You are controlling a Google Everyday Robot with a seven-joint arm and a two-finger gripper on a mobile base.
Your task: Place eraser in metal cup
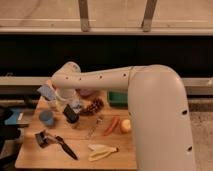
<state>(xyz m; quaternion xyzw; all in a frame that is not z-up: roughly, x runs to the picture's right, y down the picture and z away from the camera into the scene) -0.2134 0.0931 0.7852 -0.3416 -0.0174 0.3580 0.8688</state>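
The eraser (70, 114), a small black block, hangs tilted just above the left part of the wooden table (30, 155). My gripper (68, 107) reaches down from the white arm's wrist and is shut on its top. The metal cup (77, 105), small and silver-grey, stands right beside the eraser, on its upper right. Part of it is hidden behind the gripper.
A blue cup (46, 117) stands left of the eraser and a white cup (64, 95) behind it. A black-handled tool (59, 142), a banana (102, 151), a metal utensil (94, 127), a carrot (112, 125), an orange fruit (125, 125), a brown cluster (93, 106) and a green box (118, 97) lie around.
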